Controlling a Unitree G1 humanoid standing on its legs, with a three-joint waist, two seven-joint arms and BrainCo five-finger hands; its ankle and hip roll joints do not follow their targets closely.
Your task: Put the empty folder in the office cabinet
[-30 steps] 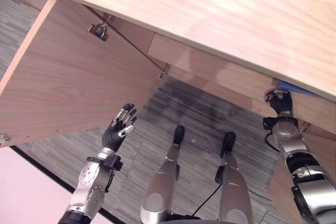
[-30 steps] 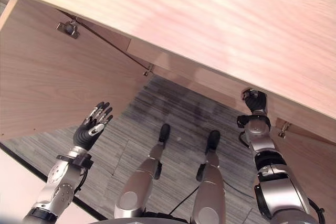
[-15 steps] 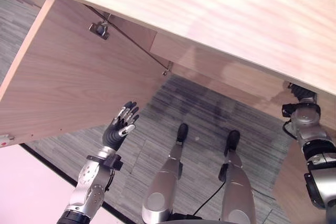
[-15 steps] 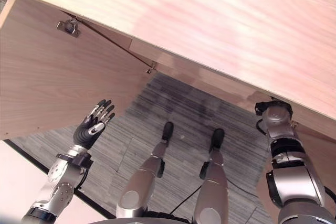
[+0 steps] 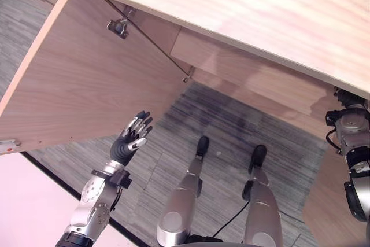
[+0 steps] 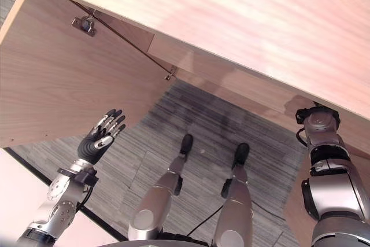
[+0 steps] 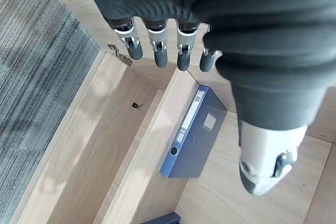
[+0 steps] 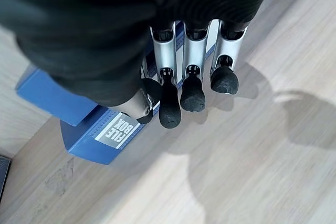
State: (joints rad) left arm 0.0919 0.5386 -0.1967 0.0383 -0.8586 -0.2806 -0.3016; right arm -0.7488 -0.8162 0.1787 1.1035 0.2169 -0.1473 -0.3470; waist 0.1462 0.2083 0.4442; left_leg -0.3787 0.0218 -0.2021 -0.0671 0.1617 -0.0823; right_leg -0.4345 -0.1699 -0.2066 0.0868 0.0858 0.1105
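— While the right hand (image 8: 184,72) hung empty, fingers curled nearly shut, where was the folder (image 8: 94,124)?
— Lying just beyond its fingertips on the cabinet shelf (image 8: 220,161) (a careless withdrawal might have snagged it).

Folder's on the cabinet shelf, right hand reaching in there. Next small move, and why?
Probably draw the right hand back out of the cabinet. The blue folder lies flat on the shelf, and the fingers look curled in, but not round it. The left hand hangs open beside the cabinet door.
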